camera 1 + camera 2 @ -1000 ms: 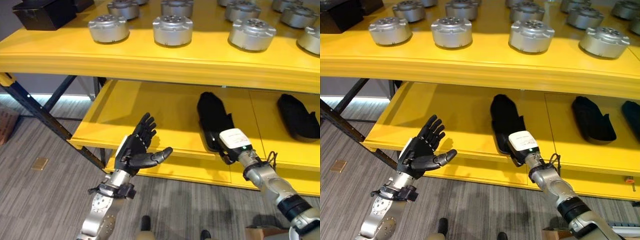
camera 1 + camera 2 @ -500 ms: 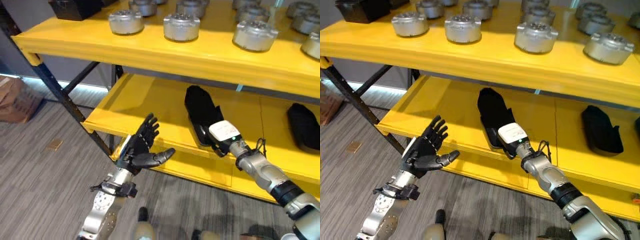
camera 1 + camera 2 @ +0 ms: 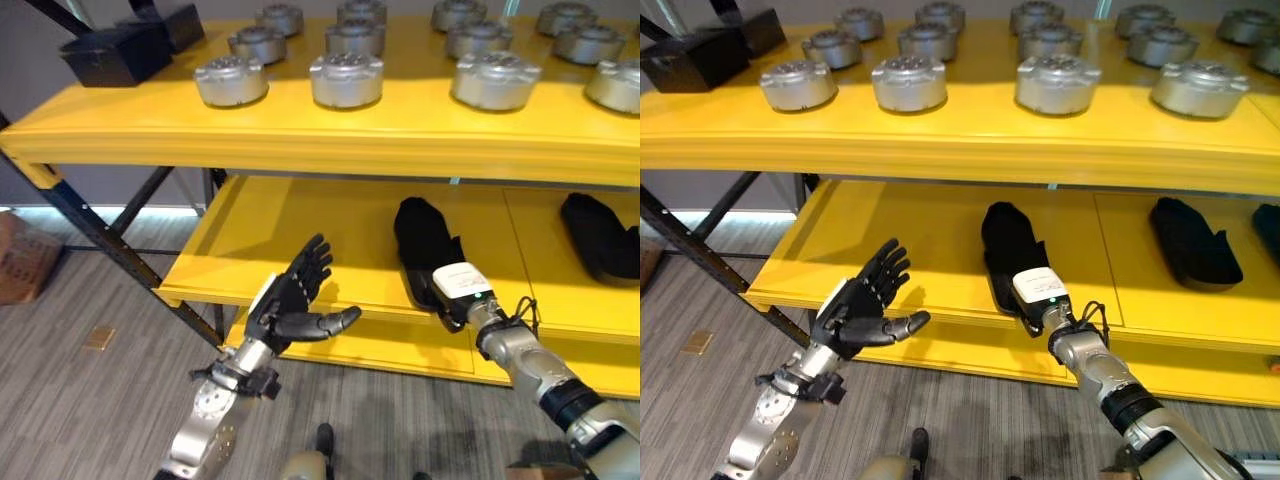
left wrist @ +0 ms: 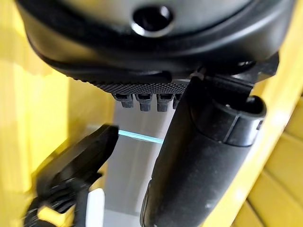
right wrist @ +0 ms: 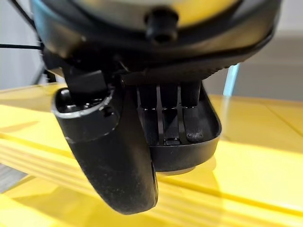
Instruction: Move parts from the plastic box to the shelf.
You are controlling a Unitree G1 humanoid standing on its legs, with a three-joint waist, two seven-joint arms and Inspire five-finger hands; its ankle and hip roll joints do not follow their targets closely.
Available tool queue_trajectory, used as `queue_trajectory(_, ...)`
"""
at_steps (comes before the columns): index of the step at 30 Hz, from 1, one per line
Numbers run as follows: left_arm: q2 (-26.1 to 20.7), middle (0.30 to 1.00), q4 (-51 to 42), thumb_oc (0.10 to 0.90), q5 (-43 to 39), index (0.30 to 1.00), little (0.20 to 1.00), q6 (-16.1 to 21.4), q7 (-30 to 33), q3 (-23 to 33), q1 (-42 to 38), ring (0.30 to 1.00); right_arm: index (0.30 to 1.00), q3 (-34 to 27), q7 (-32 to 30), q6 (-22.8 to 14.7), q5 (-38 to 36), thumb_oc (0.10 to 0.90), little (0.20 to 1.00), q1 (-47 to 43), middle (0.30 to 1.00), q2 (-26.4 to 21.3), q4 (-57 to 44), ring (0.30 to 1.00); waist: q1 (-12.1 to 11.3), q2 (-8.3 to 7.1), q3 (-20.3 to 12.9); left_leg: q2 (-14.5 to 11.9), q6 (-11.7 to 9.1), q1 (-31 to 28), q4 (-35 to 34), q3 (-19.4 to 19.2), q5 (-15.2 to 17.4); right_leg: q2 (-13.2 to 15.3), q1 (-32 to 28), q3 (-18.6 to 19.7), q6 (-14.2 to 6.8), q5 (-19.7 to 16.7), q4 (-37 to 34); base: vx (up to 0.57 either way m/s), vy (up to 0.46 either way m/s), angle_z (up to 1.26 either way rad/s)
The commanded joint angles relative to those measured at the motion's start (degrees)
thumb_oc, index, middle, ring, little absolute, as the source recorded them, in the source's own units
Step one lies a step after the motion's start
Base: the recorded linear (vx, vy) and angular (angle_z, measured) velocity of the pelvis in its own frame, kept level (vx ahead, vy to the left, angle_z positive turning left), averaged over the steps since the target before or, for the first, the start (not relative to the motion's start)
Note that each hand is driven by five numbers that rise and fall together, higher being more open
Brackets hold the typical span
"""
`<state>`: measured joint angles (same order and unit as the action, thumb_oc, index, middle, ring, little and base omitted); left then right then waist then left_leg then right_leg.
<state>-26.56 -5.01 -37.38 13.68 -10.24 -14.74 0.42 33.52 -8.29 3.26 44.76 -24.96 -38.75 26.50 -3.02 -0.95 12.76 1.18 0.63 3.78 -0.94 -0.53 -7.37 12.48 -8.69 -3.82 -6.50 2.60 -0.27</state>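
Observation:
Several silver round parts (image 3: pixel 346 78) stand in rows on the top level of the yellow shelf (image 3: pixel 330 140). My right hand (image 3: pixel 458 284) reaches onto the lower level, closed on the edge of a flat black piece (image 3: pixel 422 235). It grips the piece. My left hand (image 3: pixel 283 310) hovers in front of the lower level's front edge. It is open with the palm turned to the right, the thumb (image 4: pixel 199 165) stuck out sideways, and nothing in it.
More flat black pieces (image 3: pixel 598 233) lie further right on the lower level. Black boxes (image 3: pixel 112 52) stand at the top level's left end. Dark diagonal shelf braces (image 3: pixel 100 235) run down on the left. A brown carton (image 3: pixel 20 270) sits on the grey floor.
The whole picture has shifted as the camera moved. Both hands keep the same poses and places relative to the shelf.

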Motion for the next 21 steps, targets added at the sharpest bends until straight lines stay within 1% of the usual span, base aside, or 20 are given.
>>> queue_trajectory(1,0.0,1.0,-7.1,0.9,1.1,1.0,1.0,5.9,-1.5,1.7,-2.8,1.0,0.3,-2.2,-4.2,1.9,-1.4,0.4,0.3,-7.1,0.3,-0.5,-2.0,0.3,-2.2,-0.27,-4.5,-2.5,-2.0,-2.5,-2.2,-0.3,1.3,-6.4,2.1,-3.7,2.9,-3.1,2.5,0.08,0.101,0.09)
queue_trajectory(3,-0.1,1.0,-7.1,0.9,1.0,1.0,1.0,6.0,-1.7,1.8,-2.9,1.0,0.3,-2.4,-4.4,2.0,-1.5,0.4,0.3,-6.6,0.3,-0.4,-2.0,0.3,-2.1,-0.31,-4.7,-2.3,-1.7,-2.8,-2.1,-0.5,1.8,-6.1,2.3,-3.6,2.7,-3.1,2.7,0.11,0.138,0.02)
queue_trajectory(5,-0.3,1.0,-6.7,0.9,0.8,1.0,1.0,6.3,-2.4,1.9,-2.8,1.0,0.3,-3.0,-4.8,2.6,-1.6,0.4,0.3,-5.6,0.3,0.0,-1.9,0.3,-2.1,-0.52,-5.4,-1.6,-0.7,-3.5,-2.2,-1.2,2.9,-5.3,2.5,-3.5,2.0,-3.2,3.0,0.14,0.192,-0.01)
queue_trajectory(10,-0.3,1.0,-6.5,0.9,1.0,1.0,1.0,6.6,-2.8,2.0,-2.6,1.0,0.3,-4.1,-4.5,3.6,-1.7,0.4,0.3,-5.4,0.3,0.7,-1.3,0.3,-2.2,-0.7,-6.0,-0.9,0.6,-4.5,-3.0,-2.2,3.5,-4.7,2.9,-4.2,1.3,-2.5,4.9,0.07,0.158,0.05)
queue_trajectory(11,-0.4,1.0,-6.5,0.9,0.7,1.0,1.0,6.5,-3.1,1.8,-2.6,1.0,0.3,-4.7,-4.4,4.4,-1.3,0.4,0.3,-5.4,0.3,1.3,-0.6,0.3,-2.4,-0.74,-6.1,-0.3,1.5,-4.5,-3.0,-2.7,3.8,-5.0,3.4,-5.1,1.4,-0.9,7.8,0.05,0.201,-0.05)
queue_trajectory(12,-0.4,1.0,-6.6,0.9,0.7,1.0,1.0,6.5,-3.2,1.8,-2.5,1.0,0.3,-4.9,-4.4,4.5,-1.3,0.4,0.3,-5.3,0.3,1.3,-0.6,0.3,-2.3,-0.74,-6.0,-0.2,1.7,-4.6,-2.9,-2.8,3.8,-5.1,3.6,-5.4,1.5,-0.7,8.4,0.04,0.204,-0.09)
queue_trajectory(13,-0.4,1.0,-6.7,0.9,0.8,1.0,1.0,6.5,-3.3,1.9,-2.3,1.0,0.3,-5.1,-4.6,4.7,-1.3,0.4,0.3,-4.9,0.3,1.4,-0.4,0.3,-2.3,-0.72,-5.9,0.0,2.1,-4.7,-2.9,-3.1,3.9,-5.1,4.4,-5.9,1.4,-0.9,10.6,0.01,0.141,-0.03)
queue_trajectory(15,-0.3,1.0,-6.7,0.9,0.7,1.0,1.0,6.3,-3.3,1.8,-2.4,1.0,0.3,-5.6,-4.6,5.4,-0.8,0.4,0.3,-4.5,0.3,2.1,0.2,0.3,-2.1,-0.31,-5.1,0.1,3.0,-5.4,-2.9,-3.2,4.2,-4.2,8.9,-6.9,0.8,-3.4,19.6,0.0,0.142,-0.08)
queue_trajectory(16,-0.3,1.0,-6.7,0.9,0.7,1.0,1.0,6.3,-3.3,1.8,-2.4,1.0,0.3,-5.6,-4.6,5.4,-0.8,0.4,0.3,-4.5,0.3,2.1,0.2,0.3,-2.1,-0.31,-5.1,0.1,3.0,-5.4,-2.9,-3.2,4.2,-4.2,8.9,-6.9,0.8,-3.4,19.6,0.01,0.112,-0.13)
queue_trajectory(17,0.0,1.0,-6.8,0.9,1.2,1.0,1.0,5.7,-3.0,1.9,-2.6,1.0,0.3,-5.9,-4.4,6.0,-1.4,0.4,0.3,-4.8,0.3,2.5,1.4,0.3,-2.1,-0.12,-4.3,0.1,3.2,-6.2,-3.0,-3.5,4.4,-3.4,11.3,-7.4,0.7,-4.6,23.7,0.01,0.07,-0.09)
queue_trajectory(18,0.1,1.0,-6.8,0.9,1.4,1.0,1.0,5.6,-2.8,1.9,-2.5,1.0,0.3,-5.9,-4.4,5.6,-1.5,0.4,0.3,-5.1,0.3,2.4,2.2,0.3,-2.1,-0.14,-4.1,0.0,3.1,-6.4,-3.1,-3.7,4.4,-3.1,11.7,-7.6,0.6,-5.0,23.9,0.01,0.072,-0.11)
queue_trajectory(19,0.1,1.0,-6.8,0.9,1.5,1.0,1.0,5.5,-2.2,2.2,-2.6,1.0,0.3,-6.0,-4.0,5.1,-1.4,0.4,0.3,-6.0,0.3,2.4,3.7,0.3,-2.2,-0.23,-3.8,-0.3,2.7,-6.9,-3.2,-4.4,4.5,-2.4,12.3,-8.0,0.4,-6.0,22.7,0.0,-0.02,-0.23)
queue_trajectory(21,-0.1,1.0,-6.7,0.9,2.0,1.0,1.0,5.6,-1.6,2.5,-2.9,1.0,0.3,-5.5,-2.6,6.1,-3.6,0.4,0.3,-7.1,0.3,2.2,4.3,0.3,-2.2,-0.52,-3.4,-0.7,2.1,-7.6,-3.4,-5.2,4.8,-1.6,12.5,-8.0,0.0,-7.7,18.1,-0.01,-0.077,-0.26)
